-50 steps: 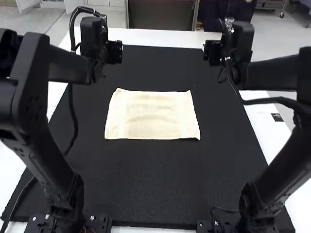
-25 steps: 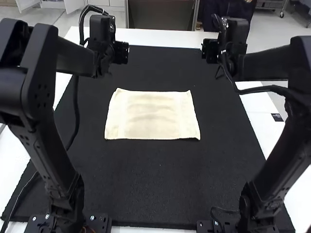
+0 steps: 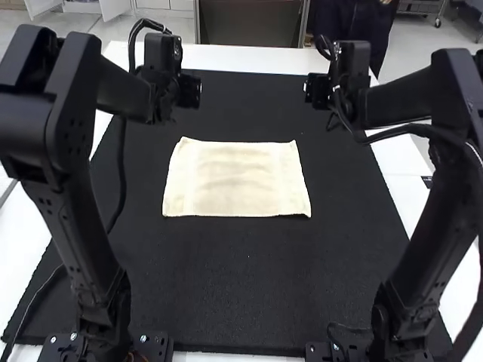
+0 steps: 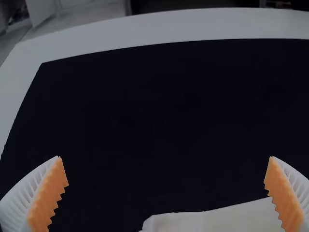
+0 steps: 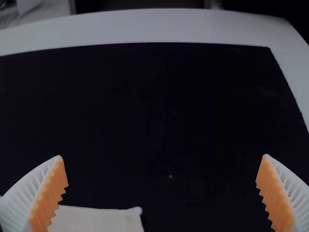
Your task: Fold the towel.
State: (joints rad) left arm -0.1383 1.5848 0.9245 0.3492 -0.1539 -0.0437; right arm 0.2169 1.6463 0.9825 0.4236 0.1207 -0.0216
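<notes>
One large black mat stays the same, but above it your left arm and right arm have just moved a little inward. The towel has not moved; it lies flat in the mat's middle, slightly rippled. Your left gripper and right gripper are both spread and pinch nothing, so I judge you are approaching the far corners, and folding is still to begin.

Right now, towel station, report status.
Both grippers open and empty, left, right. Towel flat on black mat. Nothing seen on it.
</notes>
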